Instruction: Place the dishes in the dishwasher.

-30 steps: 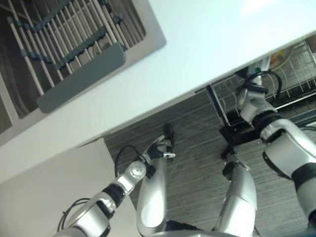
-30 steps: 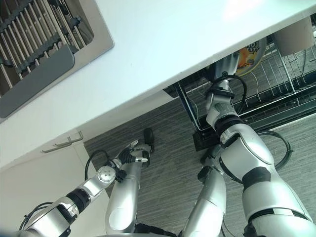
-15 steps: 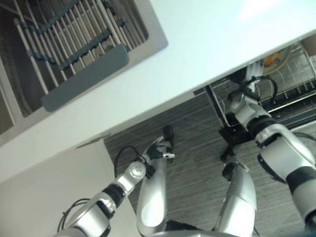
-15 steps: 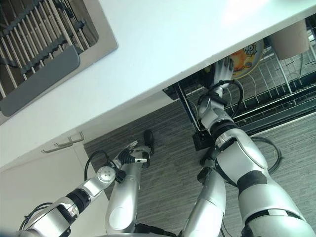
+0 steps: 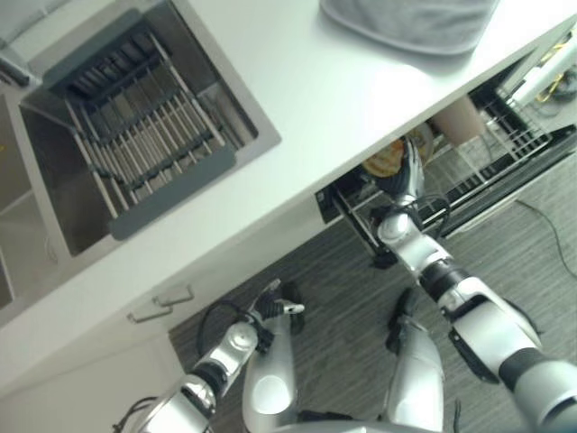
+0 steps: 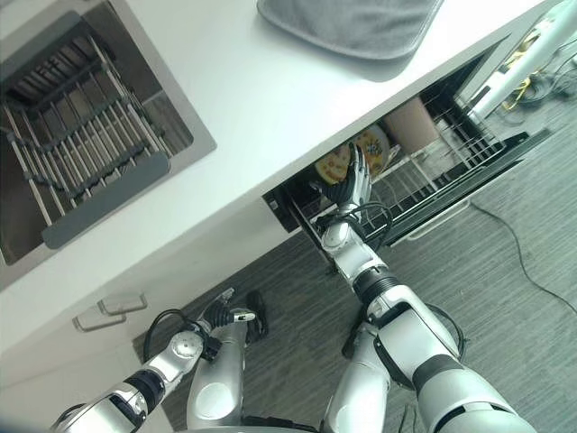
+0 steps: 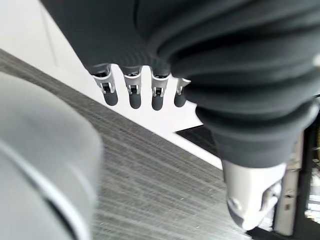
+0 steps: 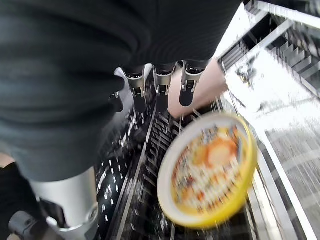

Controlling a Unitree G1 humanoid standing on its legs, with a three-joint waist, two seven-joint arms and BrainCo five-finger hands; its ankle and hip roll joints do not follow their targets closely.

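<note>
A yellow-rimmed plate (image 8: pixel 207 175) with an orange pattern stands on edge in the dishwasher's wire rack (image 5: pixel 491 149) under the white counter. My right hand (image 6: pixel 352 185) is raised in front of the plate (image 6: pixel 372 149), partly hiding it. Its fingers (image 8: pixel 157 85) are straight and open and hold nothing. A beige cup (image 5: pixel 455 117) sits in the rack just beyond the plate. My left hand (image 5: pixel 273 305) hangs low over the grey floor by the cabinet, its fingers (image 7: pixel 131 92) straight and holding nothing.
A steel sink holding a grey slatted drying rack (image 5: pixel 135 153) is set into the counter (image 5: pixel 315 99) at the left. A grey mat (image 6: pixel 352 23) lies at the counter's far edge. The open dishwasher drawer (image 6: pixel 491 167) juts out over the floor. A cabinet handle (image 5: pixel 160 302) shows below the sink.
The whole view has shifted, so the camera moved and more of the counter and rack shows. My right hand has risen beside the plate with fingers spread. The left hand hangs as before.
</note>
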